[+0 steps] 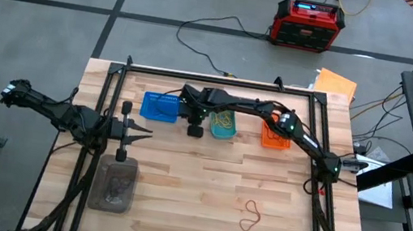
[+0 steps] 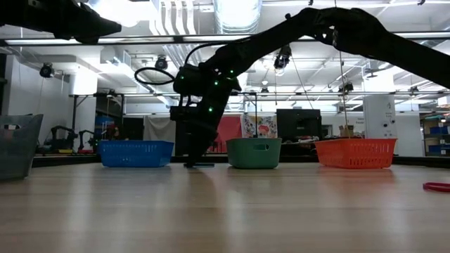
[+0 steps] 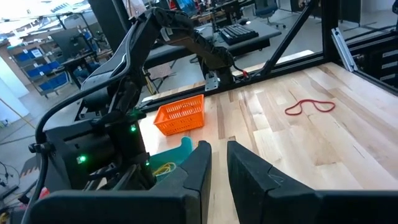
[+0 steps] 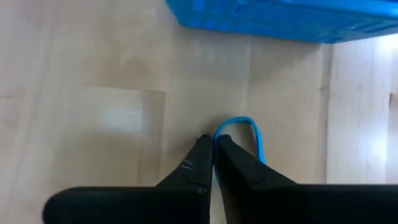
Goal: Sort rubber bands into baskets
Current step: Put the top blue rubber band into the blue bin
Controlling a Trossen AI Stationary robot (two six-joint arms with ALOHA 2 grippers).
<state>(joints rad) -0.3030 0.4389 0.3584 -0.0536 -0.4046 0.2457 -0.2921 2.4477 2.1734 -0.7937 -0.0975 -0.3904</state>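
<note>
Three baskets stand in a row at the table's far side: blue (image 1: 160,107), teal (image 1: 224,124) and orange (image 1: 276,134). My right gripper (image 1: 195,130) reaches down to the tabletop between the blue and the teal basket, shut on a blue rubber band (image 4: 245,134) that lies just to the right of the blue basket (image 4: 280,18). A red rubber band (image 1: 251,215) lies flat on the wood at the near right. Yellowish bands (image 1: 224,121) lie in the teal basket. My left gripper (image 1: 141,130) hovers at the left, its fingers a narrow gap apart, holding nothing. My right gripper pinches the blue rubber band's near end (image 4: 216,138) between its two fingertips. The fingers slant down from the table's right side. The rest of the loop lies flat on the table beyond the fingertips, slack.
A clear grey container (image 1: 115,186) stands at the near left, below my left gripper. The black frame rails (image 1: 220,79) run around the table. Bare wood lies between the baskets and the red band.
</note>
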